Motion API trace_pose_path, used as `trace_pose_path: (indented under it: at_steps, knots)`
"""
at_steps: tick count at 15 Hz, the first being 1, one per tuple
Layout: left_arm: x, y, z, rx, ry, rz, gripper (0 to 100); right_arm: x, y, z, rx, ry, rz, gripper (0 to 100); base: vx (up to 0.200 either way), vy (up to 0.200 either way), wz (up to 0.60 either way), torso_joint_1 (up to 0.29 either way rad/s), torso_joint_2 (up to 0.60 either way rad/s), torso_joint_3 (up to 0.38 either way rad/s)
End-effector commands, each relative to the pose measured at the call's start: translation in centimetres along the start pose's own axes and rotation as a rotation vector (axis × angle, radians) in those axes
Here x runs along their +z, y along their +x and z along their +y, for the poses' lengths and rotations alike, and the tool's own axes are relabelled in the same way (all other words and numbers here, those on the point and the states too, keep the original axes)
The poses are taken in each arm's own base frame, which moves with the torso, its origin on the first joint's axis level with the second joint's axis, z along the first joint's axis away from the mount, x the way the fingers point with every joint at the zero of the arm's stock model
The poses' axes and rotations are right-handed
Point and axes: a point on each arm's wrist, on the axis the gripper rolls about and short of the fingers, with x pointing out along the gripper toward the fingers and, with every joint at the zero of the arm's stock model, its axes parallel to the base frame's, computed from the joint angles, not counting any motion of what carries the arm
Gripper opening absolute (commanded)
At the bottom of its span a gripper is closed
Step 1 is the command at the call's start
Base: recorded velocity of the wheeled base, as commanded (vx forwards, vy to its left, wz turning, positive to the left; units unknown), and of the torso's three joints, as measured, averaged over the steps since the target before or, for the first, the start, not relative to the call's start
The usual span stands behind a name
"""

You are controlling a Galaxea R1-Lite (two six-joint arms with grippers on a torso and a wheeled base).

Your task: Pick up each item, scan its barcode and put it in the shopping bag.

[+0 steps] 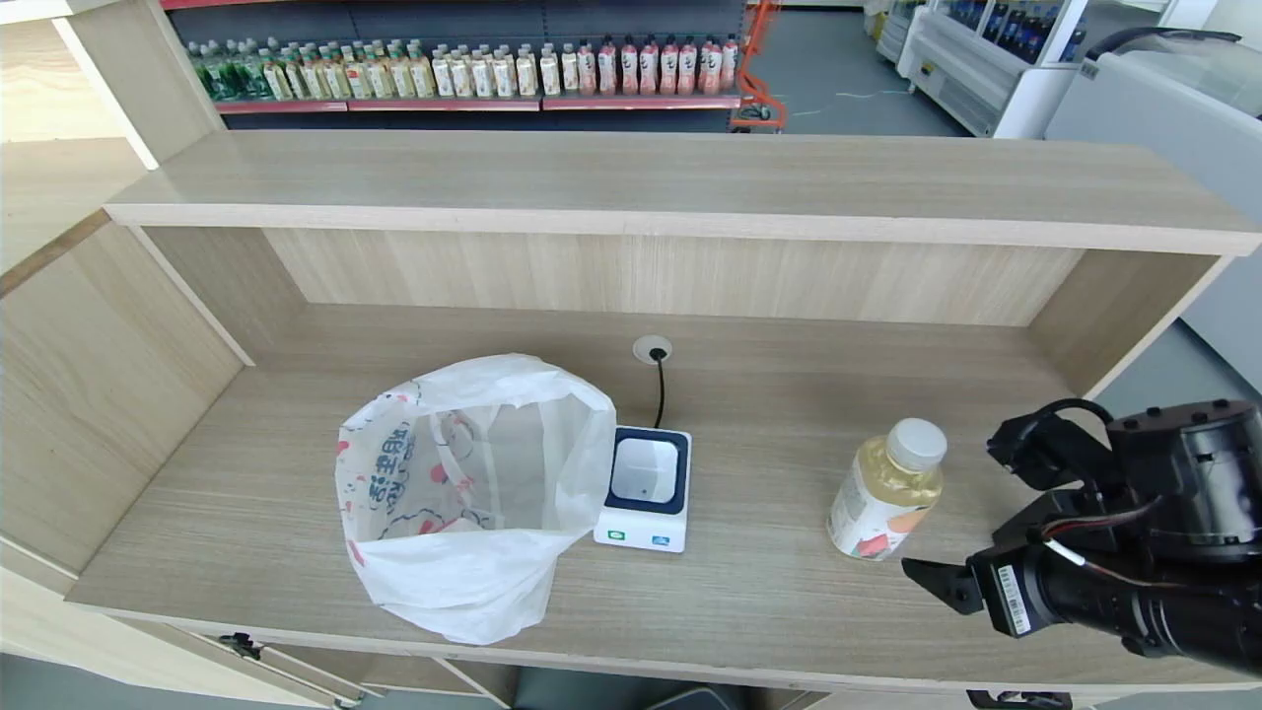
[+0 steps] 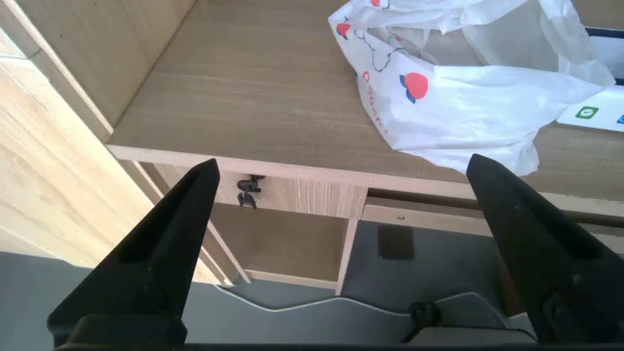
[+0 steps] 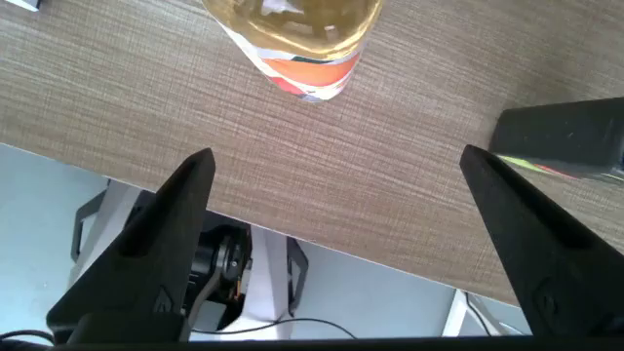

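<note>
Head view: bottle upright lower right on bench, shopping bag left of centre; right gripper and left gripper released, empty.

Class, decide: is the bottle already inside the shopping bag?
No, the bottle stands upright on the counter, apart from the shopping bag.

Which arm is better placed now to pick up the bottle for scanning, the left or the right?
The right. The right pincer, open, faces the bottle from close by. The left pincer hangs below the edge of the counter by the shopping bag, farther from the bottle.
</note>
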Motion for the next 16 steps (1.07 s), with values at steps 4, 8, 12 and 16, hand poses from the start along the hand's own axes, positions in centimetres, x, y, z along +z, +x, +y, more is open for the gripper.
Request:
trace_pose_path:
  at_steps: [4, 8, 12, 16]
  knots:
    - [0.0, 0.0, 0.0, 0.001, 0.0, -0.001, 100, -0.6, 3.1, 1.8, 0.028, -0.034, 0.005, 100, 0.0, 0.0, 0.0, 0.0, 0.0, 0.0]
    - [0.0, 0.0, 0.0, 0.001, 0.0, -0.001, 100, -0.4, 4.1, 2.2, 0.027, -0.029, -0.043, 100, 0.0, 0.0, 0.0, 0.0, 0.0, 0.0]
    - [0.0, 0.0, 0.0, 0.001, 0.0, -0.001, 100, 0.0, 5.1, 2.7, 0.015, -0.033, -0.111, 100, 0.0, 0.0, 0.0, 0.0, 0.0, 0.0]
    - [0.0, 0.0, 0.0, 0.001, 0.0, -0.001, 100, -0.2, 6.2, 2.9, 0.008, -0.043, -0.16, 100, 0.0, 0.0, 0.0, 0.0, 0.0, 0.0]
